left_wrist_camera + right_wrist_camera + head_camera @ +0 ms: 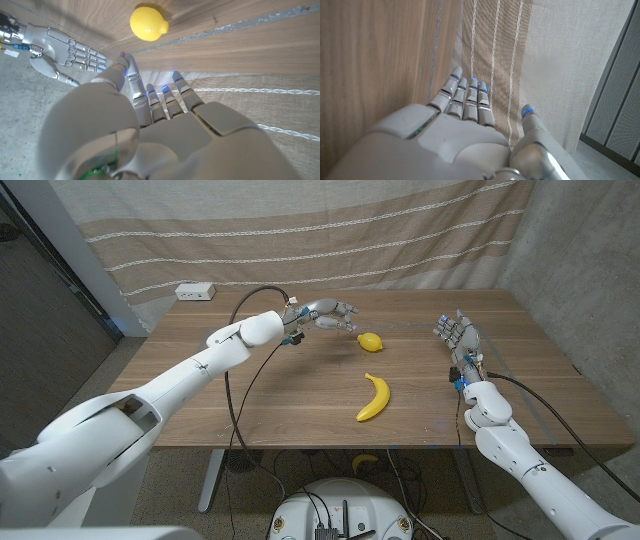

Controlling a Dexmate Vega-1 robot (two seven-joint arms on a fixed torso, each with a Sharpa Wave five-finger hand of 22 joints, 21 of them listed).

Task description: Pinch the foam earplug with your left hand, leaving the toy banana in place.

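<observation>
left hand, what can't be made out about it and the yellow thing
- Left hand palm side: left wrist view, hidden by the hand's own back.
- Gap between the hand and the yellow lemon-shaped thing: head view, too small.
- That thing's material: head view, too small.

One toy banana (373, 399), one lemon (370, 342)

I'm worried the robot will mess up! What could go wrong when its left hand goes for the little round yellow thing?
1. The little yellow thing looks round like a lemon, so it might roll away if the left hand, now open just beside it, nudges it rather than pinching it.
2. The toy banana lies not far from it, nearer the robot. A rolling thing or a sweeping hand could bump the banana, which should stay put.
</observation>
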